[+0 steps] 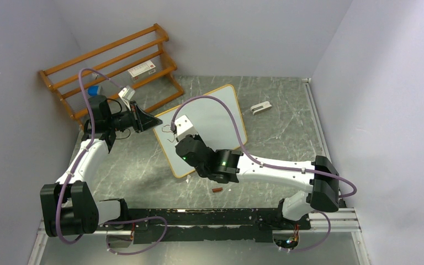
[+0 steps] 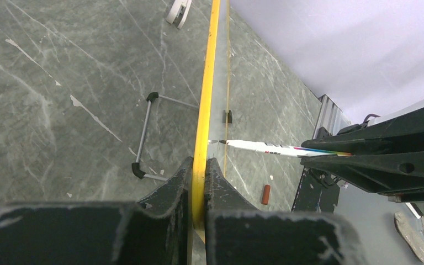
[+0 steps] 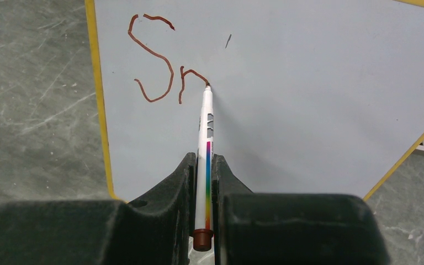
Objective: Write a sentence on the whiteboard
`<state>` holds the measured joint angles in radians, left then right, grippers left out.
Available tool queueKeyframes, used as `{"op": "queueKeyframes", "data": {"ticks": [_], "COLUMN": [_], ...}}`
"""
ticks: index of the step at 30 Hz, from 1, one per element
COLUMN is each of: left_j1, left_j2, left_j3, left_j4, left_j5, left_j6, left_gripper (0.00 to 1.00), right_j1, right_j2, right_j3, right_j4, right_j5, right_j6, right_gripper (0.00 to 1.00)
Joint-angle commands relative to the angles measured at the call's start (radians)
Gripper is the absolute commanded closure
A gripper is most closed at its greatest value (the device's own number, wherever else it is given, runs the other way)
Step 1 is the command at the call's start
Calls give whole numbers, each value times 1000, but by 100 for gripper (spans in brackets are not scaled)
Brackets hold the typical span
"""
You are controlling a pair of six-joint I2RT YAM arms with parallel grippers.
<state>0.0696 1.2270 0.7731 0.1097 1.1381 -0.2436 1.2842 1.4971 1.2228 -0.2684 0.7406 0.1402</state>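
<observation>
Both arms share one build: white tubular links between bulky matt-black joint housings. Behind the left pincer a lilac cable loops high, then runs back along the arm. A matching cable arcs behind the right pincer. Just behind each pincer sits a small white boxy block. Green lights glow on the black joints behind the right pincer. Close up, the pincer fingers are thick, angular and black, their edges scuffed pale grey. A small round hole shows in the side of the right pincer.
</observation>
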Motion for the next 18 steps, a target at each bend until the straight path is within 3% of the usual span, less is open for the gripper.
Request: {"op": "queueKeyframes", "data": {"ticks": [1,18], "left_j1": [15,15], "left_j2": [11,15], "left_j3": [5,4], "left_j4": [-20,-23], "left_j5": [-63,-63], "left_j6": [70,71], "left_gripper": [95,95], "right_j1": [-8,-25], "right_j2": [15,23], "right_j3": [19,16], "right_j4": [30,61], "right_j5": [5,22], "right_j6": [-5,-14], "right_gripper": [100,100]}}
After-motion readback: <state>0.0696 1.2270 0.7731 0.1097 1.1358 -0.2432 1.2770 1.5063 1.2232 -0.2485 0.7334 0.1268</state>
